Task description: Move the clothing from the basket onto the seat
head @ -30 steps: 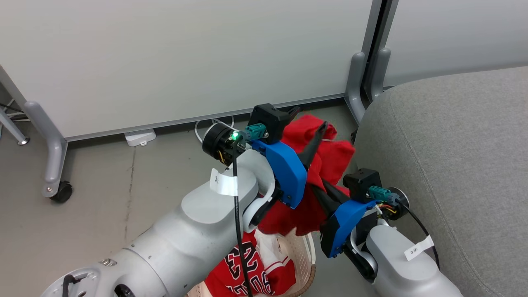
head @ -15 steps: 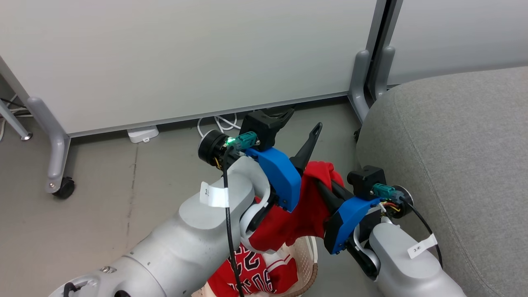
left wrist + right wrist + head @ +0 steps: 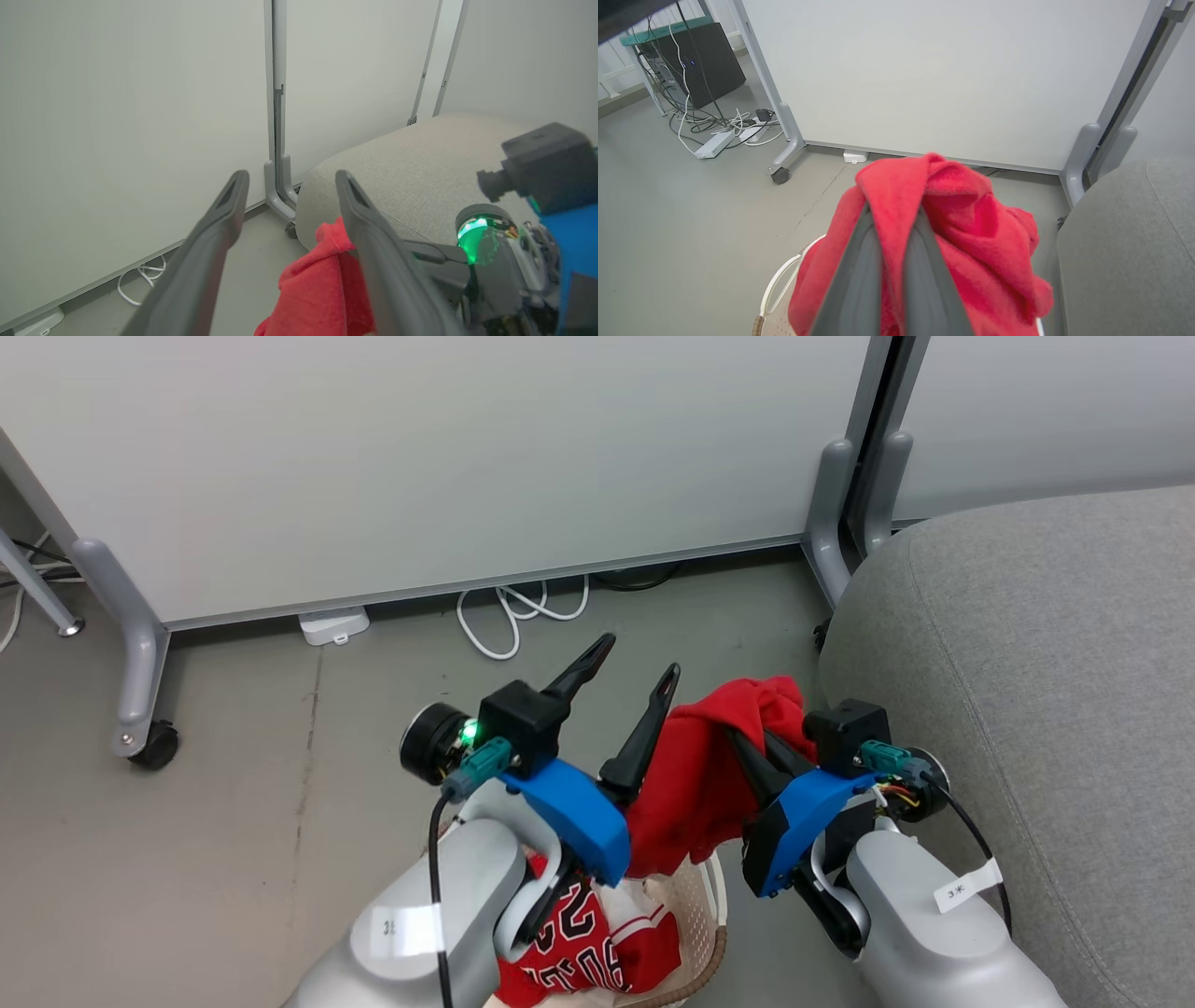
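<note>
My right gripper [image 3: 739, 743] is shut on the plain red piece of clothing [image 3: 695, 784], which hangs bunched from its fingers above the basket [image 3: 717, 905]. In the right wrist view the red cloth [image 3: 971, 219] wraps over the gripper [image 3: 894, 221]. A red jersey with black numbers [image 3: 597, 952] lies in the cream basket. My left gripper [image 3: 633, 668] stands open and empty just left of the hanging cloth, its fingers spread [image 3: 290, 179] with the red cloth [image 3: 317, 289] beside the right-hand one. The grey seat [image 3: 1027, 663] is immediately to the right.
A white partition panel on grey castor legs [image 3: 140, 709] stands behind, its second leg [image 3: 831, 513] close to the seat's corner. A white cable [image 3: 513, 616] and small white box [image 3: 334, 623] lie on the floor. A black box with cables [image 3: 691, 60] sits far left.
My left arm has drawn back and down, clear of the red cloth, which now hangs from the right gripper alone. The head camera has shifted slightly.
</note>
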{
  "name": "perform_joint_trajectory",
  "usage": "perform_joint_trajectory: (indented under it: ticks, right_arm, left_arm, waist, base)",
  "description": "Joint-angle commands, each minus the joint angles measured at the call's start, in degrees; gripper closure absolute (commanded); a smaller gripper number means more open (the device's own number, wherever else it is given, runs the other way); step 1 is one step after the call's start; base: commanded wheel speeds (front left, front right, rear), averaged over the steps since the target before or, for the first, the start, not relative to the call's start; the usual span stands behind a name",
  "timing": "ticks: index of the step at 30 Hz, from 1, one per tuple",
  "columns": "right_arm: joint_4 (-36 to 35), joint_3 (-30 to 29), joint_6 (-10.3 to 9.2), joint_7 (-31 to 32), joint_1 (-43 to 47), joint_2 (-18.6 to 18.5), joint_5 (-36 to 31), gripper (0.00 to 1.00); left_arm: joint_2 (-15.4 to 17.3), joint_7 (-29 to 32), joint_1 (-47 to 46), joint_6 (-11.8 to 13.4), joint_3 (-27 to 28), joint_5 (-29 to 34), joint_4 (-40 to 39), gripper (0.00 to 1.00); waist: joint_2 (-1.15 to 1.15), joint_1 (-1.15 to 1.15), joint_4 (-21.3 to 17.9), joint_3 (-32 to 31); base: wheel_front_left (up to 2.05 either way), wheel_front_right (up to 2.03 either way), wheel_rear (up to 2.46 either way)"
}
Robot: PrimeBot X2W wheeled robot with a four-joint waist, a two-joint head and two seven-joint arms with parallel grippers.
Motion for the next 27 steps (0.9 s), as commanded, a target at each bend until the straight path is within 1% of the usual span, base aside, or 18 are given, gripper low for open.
perform_joint_trajectory:
  ticks: [1, 8, 17, 21, 27]
  right_arm:
    - [-0.42, 0.12, 0.01, -0.31, -0.11, -0.1, 0.38, 1.0]
    - [-0.79, 0.07, 0.01, -0.31, 0.3, -0.1, 0.4, 1.0]
    - [-1.11, -0.37, 0.01, -0.31, 1.06, -0.1, 0.06, 1.0]
    - [-1.21, -0.53, 0.01, -0.31, 1.2, -0.1, -0.02, 1.0]
    - [-1.2, -0.67, 0.01, -0.31, 1.52, -0.1, -0.15, 1.0]
  left_arm:
    - [0.39, -0.26, 3.13, -0.52, 2.62, 2.67, -1.42, 0.0]
    - [0.34, -0.26, 12.3, -2.39, 12.17, 11.01, -5.77, 0.0]
    - [-0.53, -0.26, 21.63, -3.99, 23.02, 17.89, -8.64, 0.0]
    - [-1.36, -0.27, 24.13, -4.7, 26.52, 20.0, -9.21, 0.0]
    - [-2.4, -0.27, 25.34, -5.78, 28.99, 22.16, -9.06, 0.0]
  waist:
    - [0.0, 0.0, -0.05, -0.02]
    - [0.0, 0.0, -0.41, -0.13]
    - [0.0, 0.0, -0.73, -0.33]
    - [0.0, 0.0, -0.73, -0.45]
    - [0.0, 0.0, -0.71, -0.7]
  base:
    - [0.0, 0.0, 0.0]
    - [0.0, 0.0, 0.0]
    - [0.0, 0.0, 0.0]
    - [0.0, 0.0, 0.0]
    - [0.0, 0.0, 0.0]
